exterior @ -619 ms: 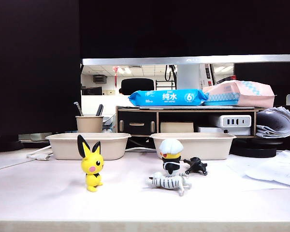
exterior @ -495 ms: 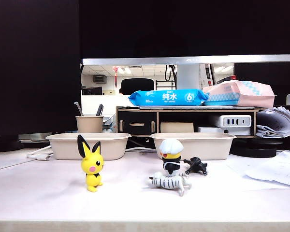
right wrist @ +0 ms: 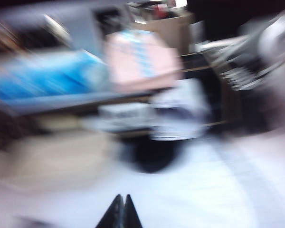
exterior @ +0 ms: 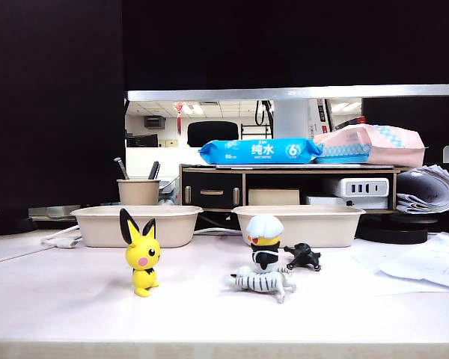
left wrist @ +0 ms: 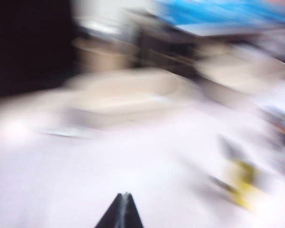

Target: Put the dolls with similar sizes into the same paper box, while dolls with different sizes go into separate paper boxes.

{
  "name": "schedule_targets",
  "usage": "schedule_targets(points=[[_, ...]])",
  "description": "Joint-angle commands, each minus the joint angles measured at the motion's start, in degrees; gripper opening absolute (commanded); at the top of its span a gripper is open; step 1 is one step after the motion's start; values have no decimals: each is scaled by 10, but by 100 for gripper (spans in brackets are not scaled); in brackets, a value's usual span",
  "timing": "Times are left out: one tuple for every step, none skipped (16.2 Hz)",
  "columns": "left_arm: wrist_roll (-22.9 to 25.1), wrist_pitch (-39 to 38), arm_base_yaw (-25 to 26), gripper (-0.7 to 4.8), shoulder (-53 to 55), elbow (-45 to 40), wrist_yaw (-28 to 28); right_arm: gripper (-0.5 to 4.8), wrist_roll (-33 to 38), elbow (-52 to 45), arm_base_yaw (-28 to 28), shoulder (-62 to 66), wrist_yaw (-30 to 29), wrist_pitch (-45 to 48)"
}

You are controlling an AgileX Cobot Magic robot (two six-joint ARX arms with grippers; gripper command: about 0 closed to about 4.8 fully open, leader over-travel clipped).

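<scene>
All four dolls stand in front of the two paper boxes (exterior: 137,224) — Pichu (exterior: 142,258) before the left one, the others before the right — while left gripper (left wrist: 122,209) and right gripper (right wrist: 120,209), jaws pressed together and empty, hang short of them, nothing sorted yet.

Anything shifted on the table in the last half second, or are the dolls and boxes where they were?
Nothing visibly changed in the exterior view. The yellow doll, white-capped doll, striped animal and black creature stand on the table as before, and both paper boxes sit behind them. Neither arm shows there; the left gripper and right gripper are shut, holding nothing.
</scene>
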Motion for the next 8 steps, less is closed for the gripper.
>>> schedule_targets(points=[[0, 8, -69, -5, 45, 2, 3, 0, 224, -2, 0, 0, -118, 90], [0, 8, -77, -5, 65, 2, 3, 0, 231, 2, 0, 0, -163, 134], [0, 8, -78, -5, 82, 2, 3, -1, 233, 23, 0, 0, -188, 146], [0, 8, -78, -5, 94, 1, 3, -1, 238, 55, 0, 0, -192, 126], [0, 8, -78, -5, 102, 1, 3, -1, 235, 91, 0, 7, -190, 99], [0, 8, -78, -5, 106, 1, 3, -1, 219, 122, 0, 21, -195, 83], [0, 8, -78, -5, 108, 1, 3, -1, 176, 163, 1, 53, -230, 62], [0, 8, -78, -5, 108, 1, 3, -2, 136, 205, 1, 104, -290, 46]])
